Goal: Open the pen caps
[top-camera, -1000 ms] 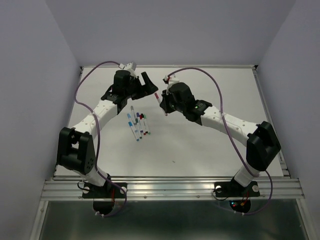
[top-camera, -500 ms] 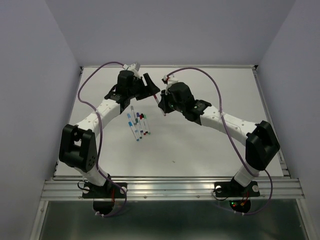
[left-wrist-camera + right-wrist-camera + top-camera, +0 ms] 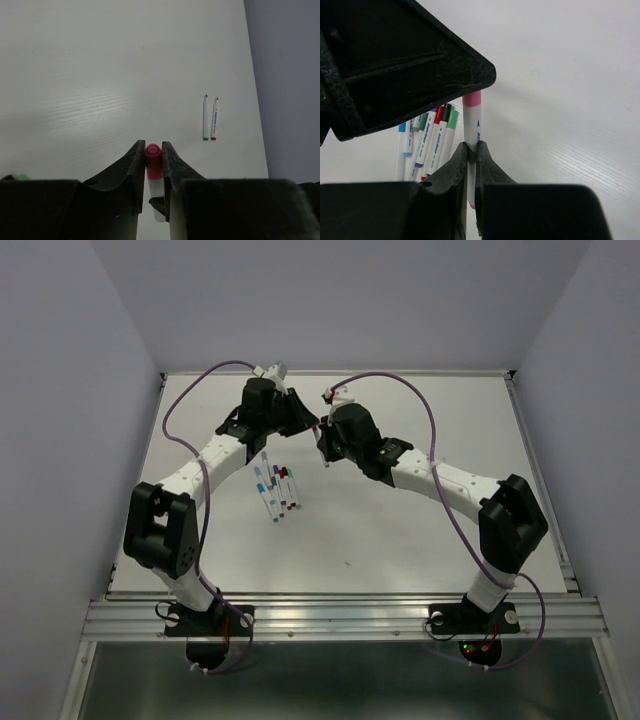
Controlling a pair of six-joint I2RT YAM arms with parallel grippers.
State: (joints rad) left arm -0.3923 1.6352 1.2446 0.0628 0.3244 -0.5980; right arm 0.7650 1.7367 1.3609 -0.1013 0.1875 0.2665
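Note:
A pen with a white barrel (image 3: 471, 131) and a pink-red pen cap (image 3: 153, 159) hangs above the table between both arms. My left gripper (image 3: 153, 150) is shut on that cap, its jaws pressing both sides. In the right wrist view my right gripper (image 3: 471, 150) is shut on the barrel lower down, and the cap (image 3: 472, 98) meets the left gripper's black finger (image 3: 410, 65). From the top, the left gripper (image 3: 308, 426) and right gripper (image 3: 322, 448) meet at the back middle of the table.
Several capped pens (image 3: 275, 488) lie in a bunch on the white table (image 3: 400, 530), near left of the grippers, also seen as pens (image 3: 427, 140) below the right wrist. Two more pens (image 3: 210, 118) lie side by side near the table's edge.
My left gripper moved right to the pen held by the right gripper and closed its open jaws on the cap. The right gripper shifted slightly toward the back with the pen.

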